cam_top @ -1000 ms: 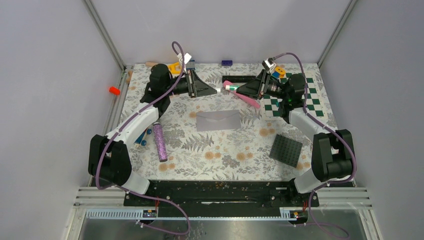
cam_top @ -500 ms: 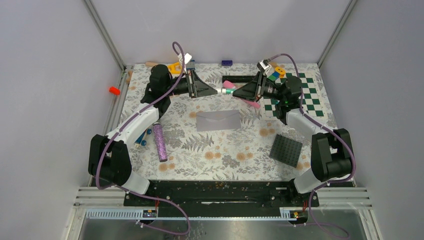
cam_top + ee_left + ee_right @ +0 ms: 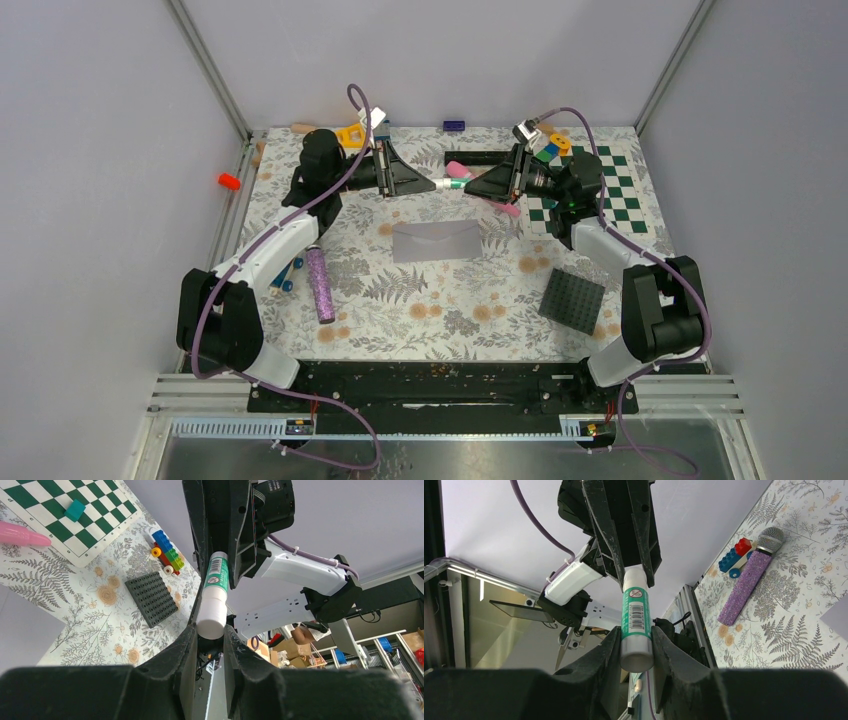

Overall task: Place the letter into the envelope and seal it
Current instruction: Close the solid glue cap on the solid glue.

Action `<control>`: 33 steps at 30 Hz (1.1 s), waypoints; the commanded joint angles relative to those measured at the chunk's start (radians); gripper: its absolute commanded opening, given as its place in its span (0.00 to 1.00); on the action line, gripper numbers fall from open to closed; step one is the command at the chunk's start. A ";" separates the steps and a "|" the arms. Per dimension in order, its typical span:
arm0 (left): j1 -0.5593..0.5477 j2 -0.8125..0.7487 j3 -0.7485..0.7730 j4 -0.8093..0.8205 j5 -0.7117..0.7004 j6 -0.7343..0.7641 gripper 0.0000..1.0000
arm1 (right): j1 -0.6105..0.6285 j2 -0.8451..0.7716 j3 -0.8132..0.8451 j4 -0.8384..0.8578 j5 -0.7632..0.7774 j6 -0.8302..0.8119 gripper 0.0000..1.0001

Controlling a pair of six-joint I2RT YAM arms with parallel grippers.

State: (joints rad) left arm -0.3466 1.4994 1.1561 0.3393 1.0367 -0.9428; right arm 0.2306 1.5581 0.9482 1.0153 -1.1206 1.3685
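- A purple glitter microphone (image 3: 320, 285) lies on the table (image 3: 440, 320) to the left of the envelope (image 3: 437, 240), well apart from it and touched by nothing.
- The left gripper (image 3: 210, 630) hangs in the air beyond the envelope's far edge, pointing to the right; its jaws are clamped on the white cap end of a glue stick (image 3: 215, 595), one finger on each side of the tube.
- The envelope lies flat on the table, a light grey rectangle; it sits below the spot where the two pairs of jaws meet and nearer the arm bases; neither pair touches it, and nothing rests on it.
- The glue stick spans the gap between the two grippers, above and beyond the envelope's far edge, clear of the table.
- The right gripper (image 3: 636, 635) faces the left one from beyond the envelope's far right corner; its jaws are closed on the green labelled body of the stick.
- A pink cylinder (image 3: 510, 208) lies just beyond the envelope's right end, partly under the right gripper.
- A dark studded plate (image 3: 573, 300) lies to the right of the envelope and nearer the bases; a green-and-white checkerboard (image 3: 620, 200) lies farther right.
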 commanded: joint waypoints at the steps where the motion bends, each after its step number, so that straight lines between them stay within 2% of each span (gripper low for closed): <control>1: -0.006 -0.006 0.002 0.076 0.035 -0.013 0.08 | 0.007 0.008 0.021 0.040 -0.023 -0.019 0.17; 8: -0.016 -0.001 0.003 0.074 0.040 -0.011 0.08 | 0.014 0.010 0.023 0.050 -0.028 -0.013 0.16; 16: -0.025 -0.005 0.021 -0.057 0.000 0.097 0.08 | 0.018 -0.002 0.021 0.032 -0.028 -0.030 0.15; 22: -0.024 -0.006 0.025 -0.091 -0.021 0.122 0.07 | 0.024 -0.011 0.018 0.017 -0.031 -0.042 0.15; 26: -0.024 -0.007 0.018 -0.072 -0.016 0.108 0.07 | 0.036 -0.021 0.018 -0.011 -0.031 -0.070 0.15; 33: -0.020 -0.002 -0.013 0.074 0.023 0.003 0.08 | 0.043 -0.004 0.017 0.006 -0.033 -0.054 0.15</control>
State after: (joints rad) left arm -0.3538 1.5013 1.1484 0.2852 1.0393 -0.8894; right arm 0.2348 1.5688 0.9482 0.9768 -1.1313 1.3231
